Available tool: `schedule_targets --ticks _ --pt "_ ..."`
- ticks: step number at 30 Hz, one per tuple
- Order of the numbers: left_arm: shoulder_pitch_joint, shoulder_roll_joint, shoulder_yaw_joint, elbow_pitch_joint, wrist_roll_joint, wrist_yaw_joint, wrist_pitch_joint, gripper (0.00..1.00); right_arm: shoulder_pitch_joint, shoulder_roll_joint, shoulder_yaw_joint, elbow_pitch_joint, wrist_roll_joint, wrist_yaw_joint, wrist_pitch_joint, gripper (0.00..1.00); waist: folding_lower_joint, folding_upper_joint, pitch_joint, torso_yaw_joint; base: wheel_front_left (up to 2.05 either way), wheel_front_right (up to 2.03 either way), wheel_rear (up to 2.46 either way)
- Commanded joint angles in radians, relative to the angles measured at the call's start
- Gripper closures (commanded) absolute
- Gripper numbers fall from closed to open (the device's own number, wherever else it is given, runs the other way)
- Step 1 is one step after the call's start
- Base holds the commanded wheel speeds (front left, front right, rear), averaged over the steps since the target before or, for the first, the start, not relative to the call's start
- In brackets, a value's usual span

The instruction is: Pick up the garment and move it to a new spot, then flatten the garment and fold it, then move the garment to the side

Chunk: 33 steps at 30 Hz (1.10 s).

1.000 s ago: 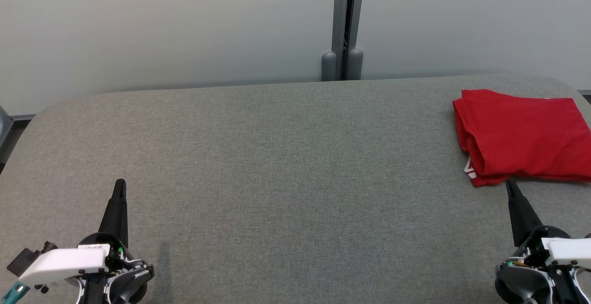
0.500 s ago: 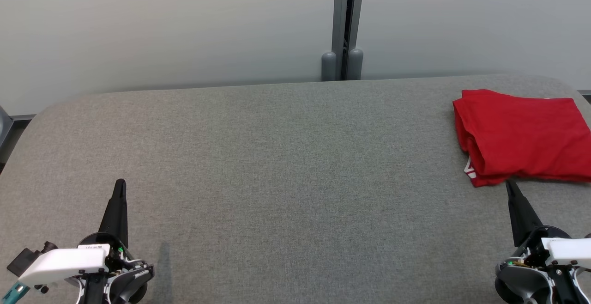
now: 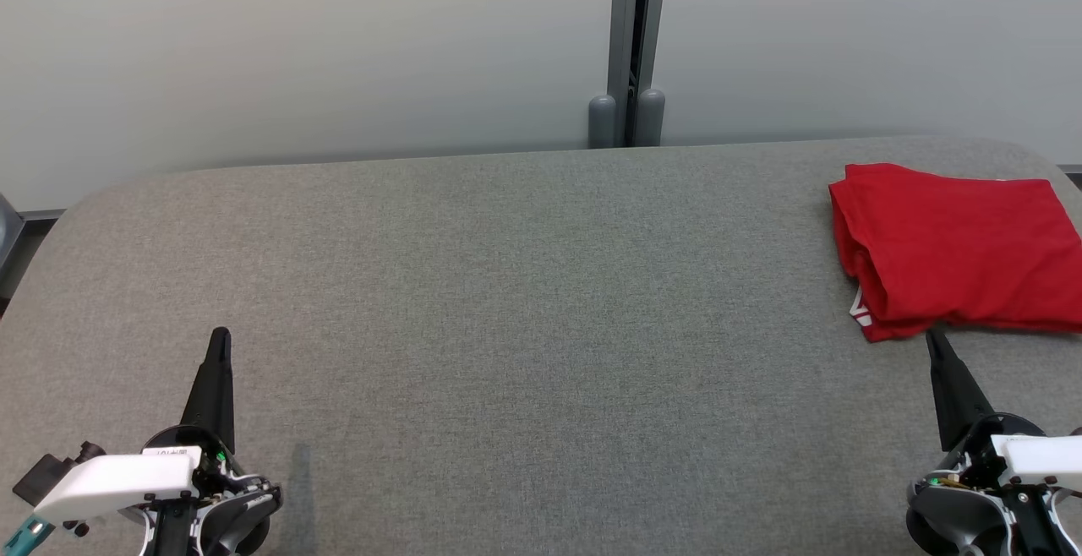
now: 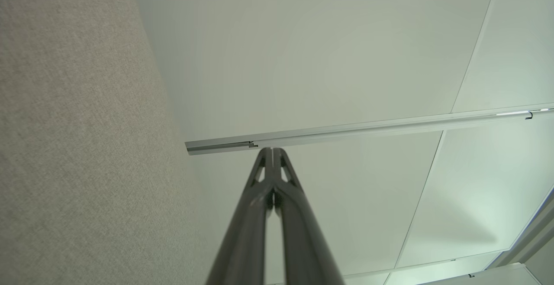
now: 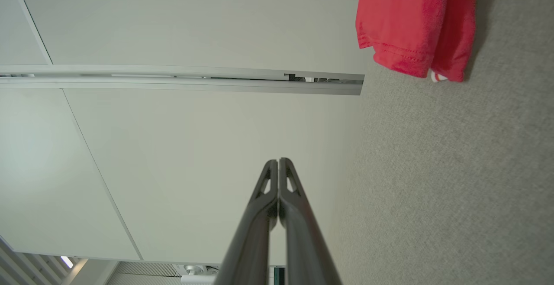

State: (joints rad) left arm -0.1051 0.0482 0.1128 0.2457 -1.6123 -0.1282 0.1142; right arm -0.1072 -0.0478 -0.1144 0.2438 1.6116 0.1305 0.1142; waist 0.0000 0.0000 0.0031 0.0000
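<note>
The garment (image 3: 959, 248) is red and lies folded at the far right of the grey padded table (image 3: 524, 302); a small white mark shows at its near left corner. In the right wrist view the garment (image 5: 411, 25) sits at the upper right. My right gripper (image 3: 932, 338) is shut and empty, its tip just in front of the garment's near edge, apart from it. The same gripper (image 5: 278, 161) shows both fingers pressed together. At the lower left my left gripper (image 3: 220, 335) is shut and empty, far from the garment. In the left wrist view this gripper (image 4: 272, 150) has its tips touching.
Pale wall panels (image 3: 296, 49) stand behind the table, joined by a grey vertical post (image 3: 636, 40). The table's rounded far edge (image 3: 380, 160) runs along the wall. A wide stretch of grey fabric lies between my two grippers.
</note>
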Motion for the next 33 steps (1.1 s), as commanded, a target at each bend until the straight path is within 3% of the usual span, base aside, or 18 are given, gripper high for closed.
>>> schedule_targets --ticks 1,33 --pt "-0.010 0.003 0.004 0.000 -0.001 -0.006 0.003 1.00 -0.005 -0.004 -0.001 0.002 0.003 0.000 0.003 1.00 0.0000 0.0000 0.000 0.000 0.00 0.00 0.00" --pt "-0.010 0.003 0.004 0.000 -0.001 -0.006 0.003 1.00 -0.005 -0.004 -0.001 0.002 0.003 0.000 0.003 1.00 0.0000 0.0000 0.000 0.000 0.00 0.00 0.00"
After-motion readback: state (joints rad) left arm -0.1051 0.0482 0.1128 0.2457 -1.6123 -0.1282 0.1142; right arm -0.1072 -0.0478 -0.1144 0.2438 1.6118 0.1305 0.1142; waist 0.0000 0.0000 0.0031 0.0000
